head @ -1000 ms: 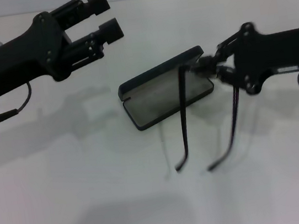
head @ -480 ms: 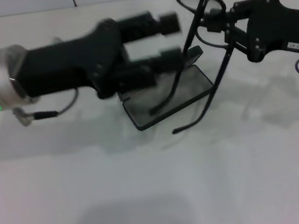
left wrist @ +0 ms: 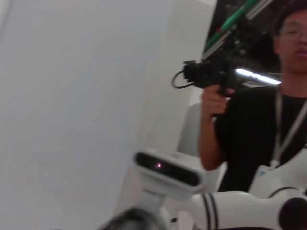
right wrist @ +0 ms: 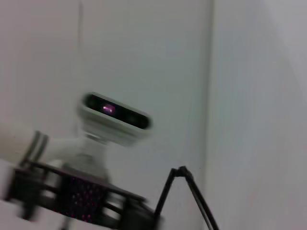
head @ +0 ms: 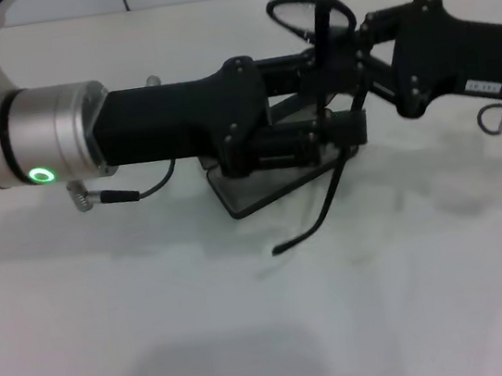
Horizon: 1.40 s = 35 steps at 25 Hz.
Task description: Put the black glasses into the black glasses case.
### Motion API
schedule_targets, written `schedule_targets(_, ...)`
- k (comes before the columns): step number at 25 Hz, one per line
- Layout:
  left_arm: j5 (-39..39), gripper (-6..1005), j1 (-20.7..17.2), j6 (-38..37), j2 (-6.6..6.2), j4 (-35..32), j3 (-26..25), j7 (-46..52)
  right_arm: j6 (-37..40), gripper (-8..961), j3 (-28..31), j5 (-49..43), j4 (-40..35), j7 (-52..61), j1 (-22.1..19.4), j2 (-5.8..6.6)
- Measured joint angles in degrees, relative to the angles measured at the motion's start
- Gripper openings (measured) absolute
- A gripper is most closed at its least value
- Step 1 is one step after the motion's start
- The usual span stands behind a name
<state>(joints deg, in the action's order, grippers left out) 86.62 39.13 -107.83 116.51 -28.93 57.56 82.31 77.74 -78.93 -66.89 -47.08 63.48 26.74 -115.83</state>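
So the right gripper (head: pixel 357 47) is clamped on the black glasses (head: pixel 314 25), holding them up in the air right above the black glasses case (head: pixel 252 192), which sits open on the table (head: pixel 251 319). One temple hangs down past the case. The left gripper (head: pixel 337 101) is crowding in between them, its fingers are apart
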Motion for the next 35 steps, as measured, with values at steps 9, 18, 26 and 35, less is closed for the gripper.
schedule_targets(9, 1.6, 684, 0.1, 1.6, 0.52, 0.0, 0.1, 0.4, 3.1, 95, 0.0, -1.0, 0.7, -0.1, 0.8, 0.2)
schedule_targets(18, 0.0, 684, -2.5, 0.7, -1.48, -0.4, -0.4, -0.8, 12.3, 94, 12.3, -0.5, 5.2, -0.1, 0.1, 0.57)
schedule_targets(26, 5.0, 684, -1.9, 3.2, -1.51, 0.0, 0.0, -3.6, 26.5, 94, 22.1, 4.7, 10.5, -0.1, 1.3, -0.14)
schedule_targets(35, 13.2, 684, 3.7, 2.8, 2.72, -0.5, 0.2, -4.8, 25.8, 94, 20.4, 9.6, 25.0, -5.4, 10.1, -0.41)
